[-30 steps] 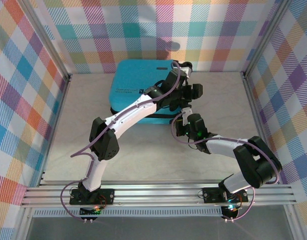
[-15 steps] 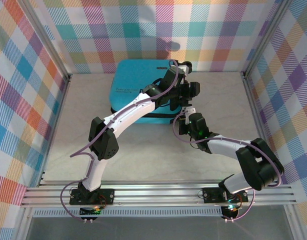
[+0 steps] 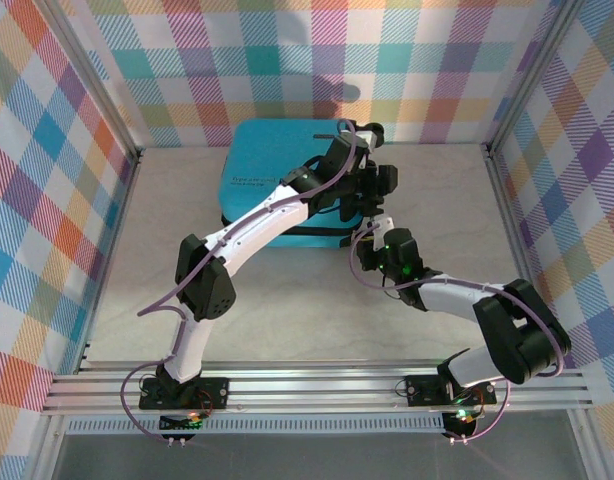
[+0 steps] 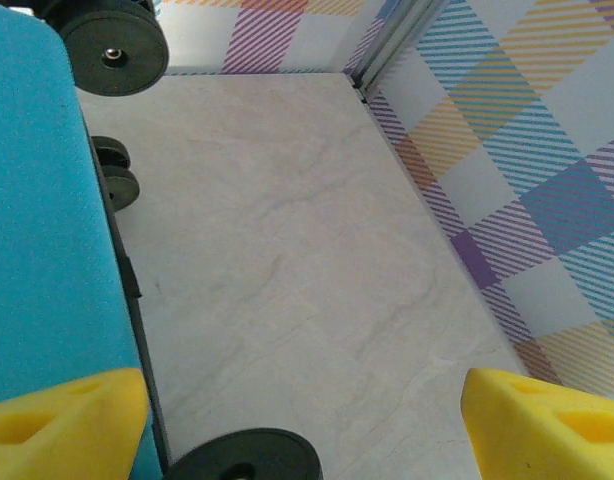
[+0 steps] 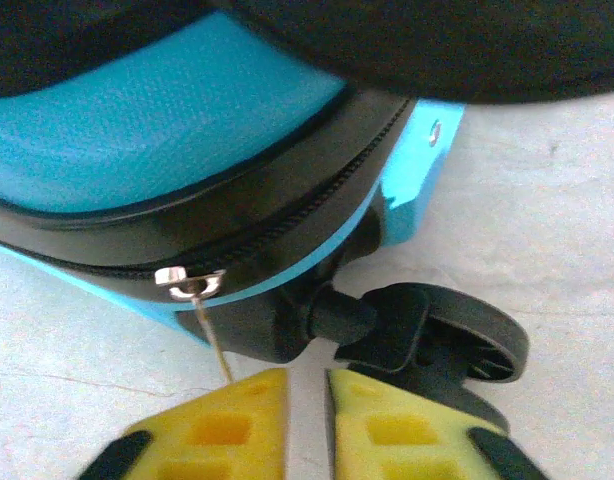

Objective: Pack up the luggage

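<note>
The left gripper (image 4: 302,385) stands wide, one finger above the suitcase (image 4: 37,250) edge, the other above the table (image 4: 287,250). The right gripper (image 5: 307,385) shows only a thin gap; the zipper pull (image 5: 209,330) reaches one fingertip.

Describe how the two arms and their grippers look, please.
The left arm and the right arm have white links and bulky black joints. A purple cable loops along each. The fingers are yellow blocks with shallow rectangular pockets.
</note>
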Motion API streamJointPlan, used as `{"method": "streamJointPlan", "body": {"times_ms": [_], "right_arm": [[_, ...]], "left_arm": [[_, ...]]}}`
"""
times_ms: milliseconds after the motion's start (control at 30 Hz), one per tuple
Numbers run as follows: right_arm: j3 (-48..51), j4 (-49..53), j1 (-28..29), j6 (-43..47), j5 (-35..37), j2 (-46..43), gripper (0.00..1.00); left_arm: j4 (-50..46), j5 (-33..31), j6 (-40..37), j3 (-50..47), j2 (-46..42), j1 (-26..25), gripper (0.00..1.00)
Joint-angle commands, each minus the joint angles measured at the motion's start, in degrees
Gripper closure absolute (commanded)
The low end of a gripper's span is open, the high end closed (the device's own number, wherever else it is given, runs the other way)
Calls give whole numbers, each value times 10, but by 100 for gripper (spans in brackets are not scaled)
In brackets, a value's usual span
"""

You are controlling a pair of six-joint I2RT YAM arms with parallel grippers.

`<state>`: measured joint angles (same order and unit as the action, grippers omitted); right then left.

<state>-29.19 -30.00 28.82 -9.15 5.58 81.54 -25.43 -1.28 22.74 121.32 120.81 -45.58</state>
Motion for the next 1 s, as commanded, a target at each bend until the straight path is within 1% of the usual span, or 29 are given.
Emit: {"method": "streamJointPlan", "body": {"times_ms": [0,67,200,367,400,433,567,633,733,833,867,967], "right_arm": [[12,-50,-3,14,-30,-11,72],[16,-54,-3,15,-28,-11,67],[10,-49,-3,21,-35,-5,60],[-19,-51,-3,20,-39,38,62],[-22,-54,-3,18,-39,45,64],[-27,-57,-3,17,-39,52,68],[-37,-58,-3,10,-24,67,92],[-31,-66,-5,8,-21,62,99],[-30,-66,-6,9,-10,51,100],[-24,-66,-9,11,4,39,100],[-23,-47,-12,11,6,35,100],[-22,-38,-21,7,9,28,100]], "left_arm": [[-16,-7,-14,-2,-39,2,18],[-15,1,-15,-2,-43,2,18],[-13,7,-16,-2,-47,-1,18],[1,37,-11,0,-40,-2,17],[8,42,-9,-2,-38,-4,17],[15,47,-4,-1,-34,-6,17],[28,56,8,9,-10,-9,17],[28,53,14,12,-1,-10,17],[28,50,17,11,6,-10,17],[20,31,18,12,11,-9,17],[15,24,19,13,12,-9,17],[0,12,17,21,19,-9,17]]}}
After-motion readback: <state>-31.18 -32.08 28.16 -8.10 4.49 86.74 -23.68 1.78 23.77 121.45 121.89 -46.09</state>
